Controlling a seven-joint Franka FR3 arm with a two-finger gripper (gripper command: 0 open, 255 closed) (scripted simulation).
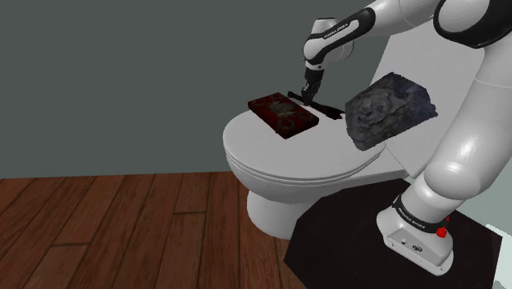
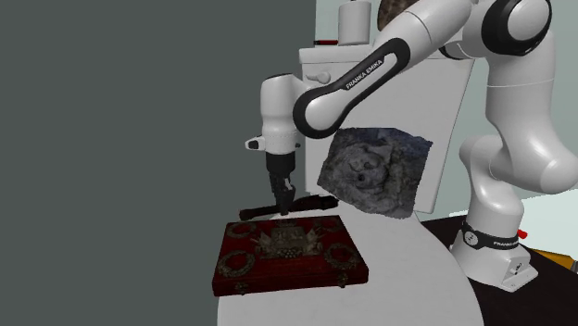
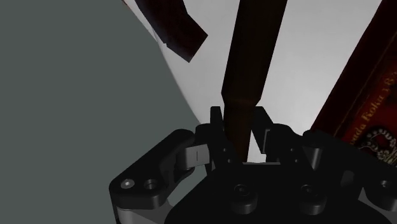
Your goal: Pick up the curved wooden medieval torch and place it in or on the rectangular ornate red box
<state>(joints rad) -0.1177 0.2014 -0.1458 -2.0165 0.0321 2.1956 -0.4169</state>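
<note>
In the shoulder view, a wood floor (image 1: pixel 107 222) fills the lower left. Right of it, at the middle of the frame, stands a white toilet with its lid (image 1: pixel 271 156) shut. A red box (image 1: pixel 283 115) lies flat on the lid. Just beside the box's right end is the dark torch (image 1: pixel 324 107), stretched crosswise, with the pincer (image 1: pixel 308 92) coming down on it from above. In the wrist view the two fingers (image 3: pixel 216 124) stand open on either side of the torch's shaft (image 3: pixel 251 63), not pinching it. Whether the torch touches the lid cannot be told. Farther right, a grey rock (image 1: pixel 390 108) sits at the lid's edge, and the black stand (image 1: pixel 345 246) fills the lower right.
</note>
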